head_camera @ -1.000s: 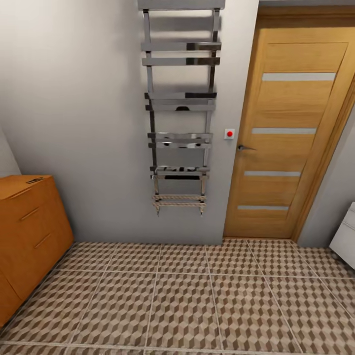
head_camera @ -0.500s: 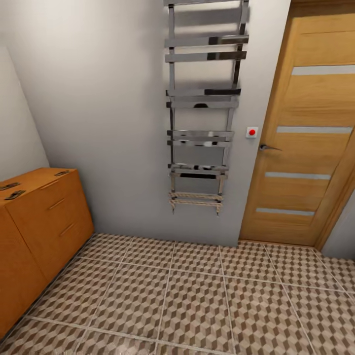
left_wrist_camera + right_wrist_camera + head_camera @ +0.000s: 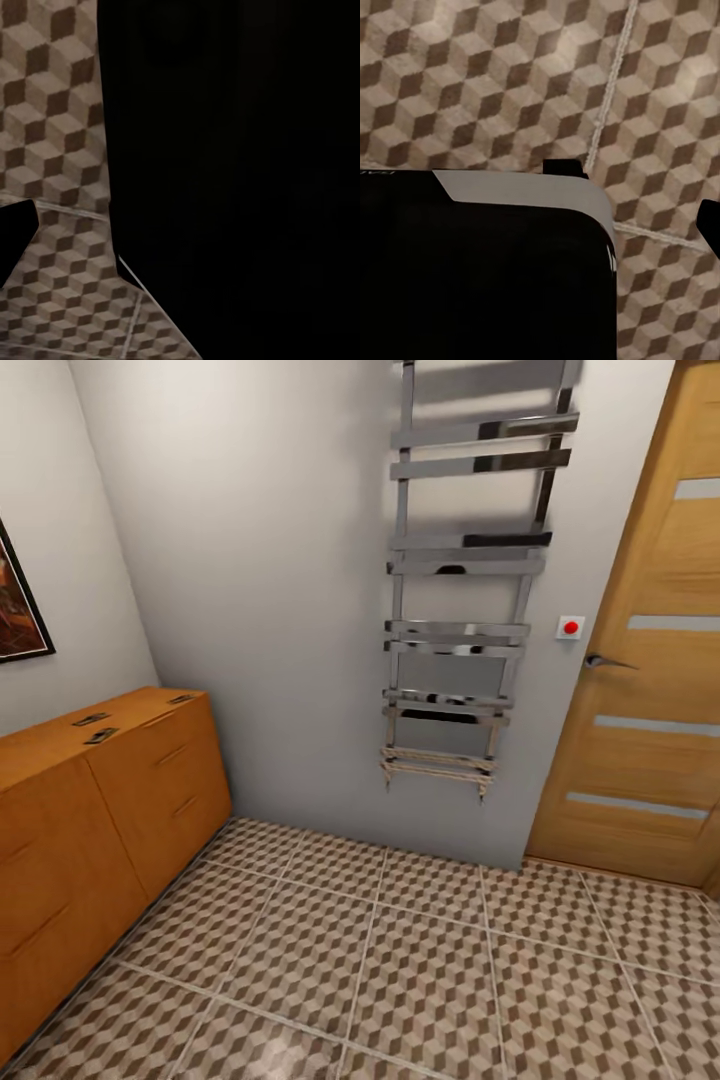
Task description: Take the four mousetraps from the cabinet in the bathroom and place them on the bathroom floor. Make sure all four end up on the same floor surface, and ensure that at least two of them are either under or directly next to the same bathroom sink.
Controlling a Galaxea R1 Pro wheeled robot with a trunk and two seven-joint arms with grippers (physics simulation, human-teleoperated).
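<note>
Item: orange-brown wooden cabinet (image 3: 110, 810), long and low, set against the wall at the left of the head view, with bar handles on its drawer fronts.

Contents on top: three small dark flat slabs, taken to be mousetraps. One (image 3: 91, 719) and a second (image 3: 100, 736) lie close together toward the middle of the top. A third (image 3: 182, 699) lies well apart, near the far end by the corner. A fourth cannot be made out. Their long axes appear to run roughly across the cabinet top, though they are too small for this to be certain.

Item: bathroom floor (image 3: 420, 960), cube-patterned tiles with pale grout, stretching from the cabinet foot to the wooden door (image 3: 650, 660). A chrome towel radiator (image 3: 460, 590) hangs on the far wall.

Relation governing the coming move: the traps lie to the robot's left and above floor level. The left arm is judged the nearer, and an approach toward the cabinet is judged necessary before any reach.

Views compared: the cabinet and traps are given by the head view. In both wrist views floor tile is seen past dark robot bodywork. The state of the jaws on either arm cannot be told.
</note>
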